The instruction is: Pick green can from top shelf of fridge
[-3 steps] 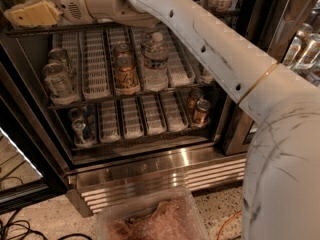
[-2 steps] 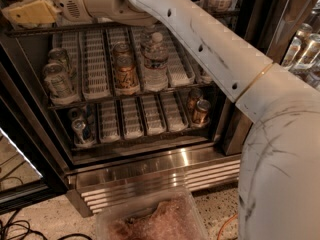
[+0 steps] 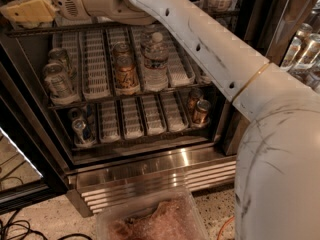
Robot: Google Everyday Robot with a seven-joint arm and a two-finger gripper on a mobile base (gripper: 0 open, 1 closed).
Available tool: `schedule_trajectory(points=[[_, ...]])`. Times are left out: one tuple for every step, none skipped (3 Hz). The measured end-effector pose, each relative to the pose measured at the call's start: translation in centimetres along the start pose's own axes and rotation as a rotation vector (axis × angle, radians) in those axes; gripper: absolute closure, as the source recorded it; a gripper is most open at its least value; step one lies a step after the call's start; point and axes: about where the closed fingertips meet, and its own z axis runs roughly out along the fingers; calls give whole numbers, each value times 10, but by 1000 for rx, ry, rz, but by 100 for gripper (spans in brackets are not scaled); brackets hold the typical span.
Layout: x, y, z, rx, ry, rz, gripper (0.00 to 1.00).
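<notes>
The green can is out of view. The fridge (image 3: 150, 156) stands open in front of me. Two of its wire racks with white lane trays show: an upper one (image 3: 95, 66) and a lower one (image 3: 132, 116). Only the dark front bar (image 3: 65, 30) of a higher shelf shows, and what stands on that shelf is cut off by the top edge. My gripper (image 3: 29, 9), with yellowish pads, is at the far top left at the height of that bar. My white arm (image 3: 200, 49) reaches across the fridge to it.
The upper rack holds silvery cans (image 3: 56, 79) at left, orange-brown cans (image 3: 125, 73) and a water bottle (image 3: 155, 59). More cans (image 3: 200, 110) stand on the lower rack. Below are the ribbed steel grille (image 3: 150, 181) and a clear bin (image 3: 155, 219). Cans (image 3: 305, 44) stand at right.
</notes>
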Motion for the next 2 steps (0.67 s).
schedule_trajectory(points=[[-2,0,0,0,0,0,52],[-1,-2,4,-4,-7,5,75]])
